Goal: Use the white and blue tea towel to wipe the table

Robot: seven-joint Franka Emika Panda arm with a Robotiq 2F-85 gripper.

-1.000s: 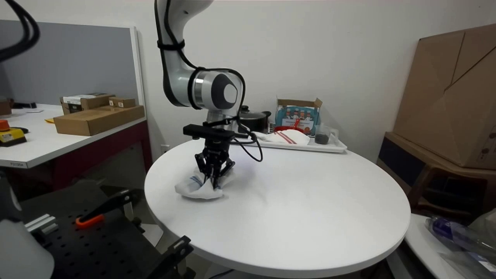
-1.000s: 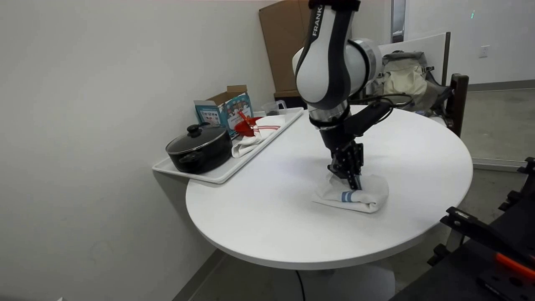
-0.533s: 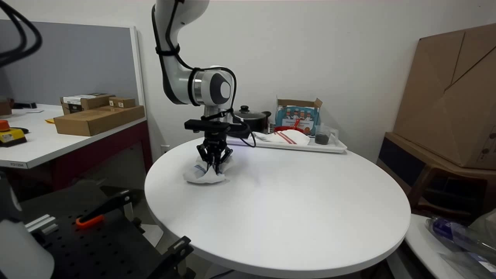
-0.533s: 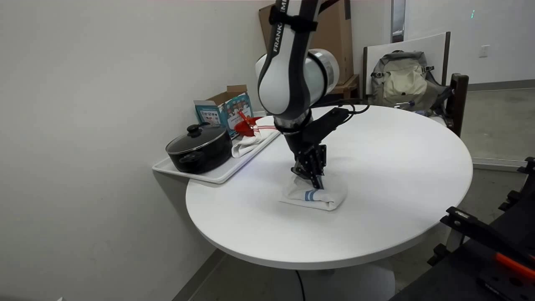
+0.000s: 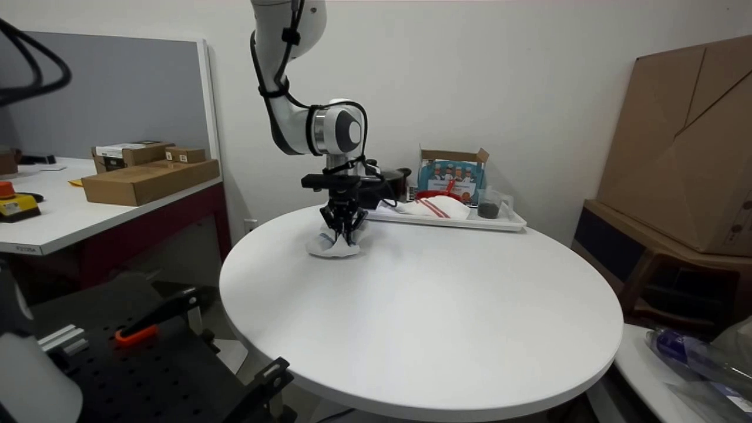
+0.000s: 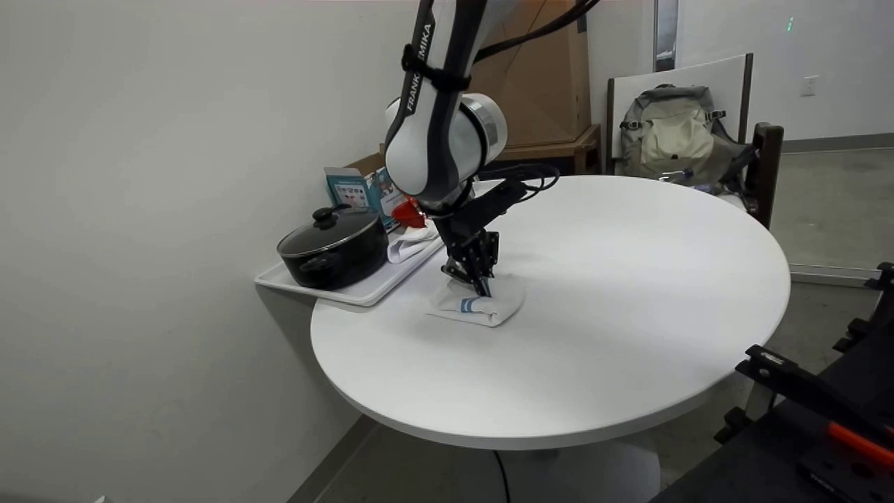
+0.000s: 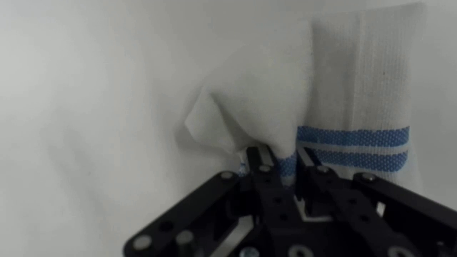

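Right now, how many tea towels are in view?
2: the white and blue tea towel on the table, in the gripper; a red-striped towel on the tray. Others may be hidden.

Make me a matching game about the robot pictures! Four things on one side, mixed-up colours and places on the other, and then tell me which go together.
Things:
1. blue-striped towel
2. pot
3. backpack
4. table

Clues:
A. round and white
B. grey and beige
C. held by the gripper
D. black, sitting on the tray

Right pairs: 1-C, 2-D, 3-B, 4-A
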